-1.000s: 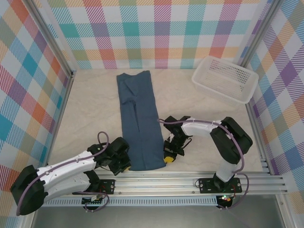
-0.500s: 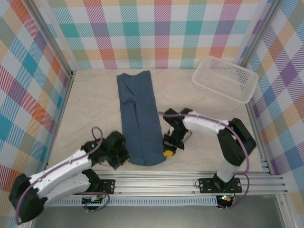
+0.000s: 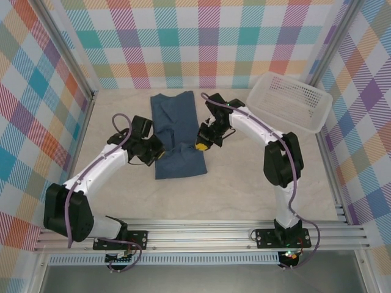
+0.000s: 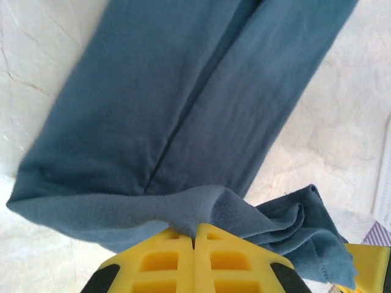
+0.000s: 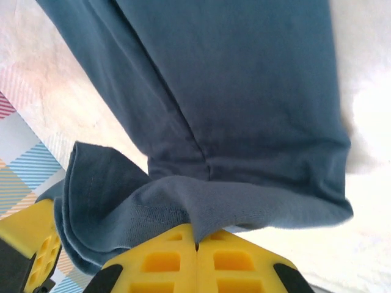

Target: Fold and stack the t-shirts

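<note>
Hem of the t-shirt (image 3: pixel 177 119) is pinched tight by left gripper (image 3: pixel 154 151) and right gripper (image 3: pixel 201 143), mid-frame, for folding it in half.

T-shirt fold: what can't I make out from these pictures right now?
- Top external: the t-shirt's lifted hem corners are covered by the left gripper and the right gripper.
- Left wrist: how many cloth layers are pinched is hidden between the shut fingers, and the shirt's far end is cut off by the top edge.
- Right wrist: the far end is again cut off at the top, and the folded-under layer is hidden by the cloth above it.
</note>
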Robot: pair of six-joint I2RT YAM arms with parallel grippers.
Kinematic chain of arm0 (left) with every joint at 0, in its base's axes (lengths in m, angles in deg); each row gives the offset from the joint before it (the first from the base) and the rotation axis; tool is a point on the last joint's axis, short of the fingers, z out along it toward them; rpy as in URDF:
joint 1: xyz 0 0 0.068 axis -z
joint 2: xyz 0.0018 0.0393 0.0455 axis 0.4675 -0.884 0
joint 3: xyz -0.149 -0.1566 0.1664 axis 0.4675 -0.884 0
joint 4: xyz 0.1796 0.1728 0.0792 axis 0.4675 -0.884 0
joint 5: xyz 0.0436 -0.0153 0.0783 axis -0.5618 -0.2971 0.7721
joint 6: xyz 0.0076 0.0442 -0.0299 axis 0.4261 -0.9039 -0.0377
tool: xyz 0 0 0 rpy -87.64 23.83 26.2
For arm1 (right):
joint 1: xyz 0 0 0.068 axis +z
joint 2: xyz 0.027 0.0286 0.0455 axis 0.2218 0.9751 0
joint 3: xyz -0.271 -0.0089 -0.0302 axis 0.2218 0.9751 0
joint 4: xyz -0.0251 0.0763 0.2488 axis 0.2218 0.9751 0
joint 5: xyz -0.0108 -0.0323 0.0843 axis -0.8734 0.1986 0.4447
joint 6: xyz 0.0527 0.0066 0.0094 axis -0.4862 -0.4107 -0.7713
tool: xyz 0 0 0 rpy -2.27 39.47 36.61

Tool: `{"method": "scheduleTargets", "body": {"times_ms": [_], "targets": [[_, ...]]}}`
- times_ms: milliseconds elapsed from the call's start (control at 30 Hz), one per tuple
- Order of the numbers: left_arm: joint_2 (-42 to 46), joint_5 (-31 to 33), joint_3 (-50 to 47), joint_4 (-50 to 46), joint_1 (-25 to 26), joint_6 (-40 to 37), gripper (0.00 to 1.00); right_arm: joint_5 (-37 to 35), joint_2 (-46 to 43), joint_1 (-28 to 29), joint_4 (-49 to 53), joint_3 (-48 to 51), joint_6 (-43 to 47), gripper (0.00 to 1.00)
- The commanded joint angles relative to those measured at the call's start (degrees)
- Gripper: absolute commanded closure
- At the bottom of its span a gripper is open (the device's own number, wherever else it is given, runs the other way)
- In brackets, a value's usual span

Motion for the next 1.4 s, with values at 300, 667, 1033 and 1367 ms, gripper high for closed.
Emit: {"method": "scheduleTargets", "body": {"times_ms": [300, 667, 1033, 1367], "targets": [[-12.17, -0.39, 8.54, 2.18, -6.3, -7.39, 1.0, -0.99, 11.75, -3.92, 3.0, -14.98, 3.13, 1.0], [-23.79, -2.47, 17.04, 3.82, -8.38, -10.73, 0.95, 2.21, 23.01, -6.27, 4.06, -28.35, 3.26, 1.0], [-14.83, 2.0, 11.88, 0.37, -9.31, -10.76, 0.55, -1.64, 17.75, -8.34, 5.36, -27.67, 11.51, 0.5], [0.82, -5.04, -16.18, 6.97, -4.11, 3.74, 0.54, 2.74, -7.6, -4.34, -16.36, 20.59, 3.14, 0.52]]}}
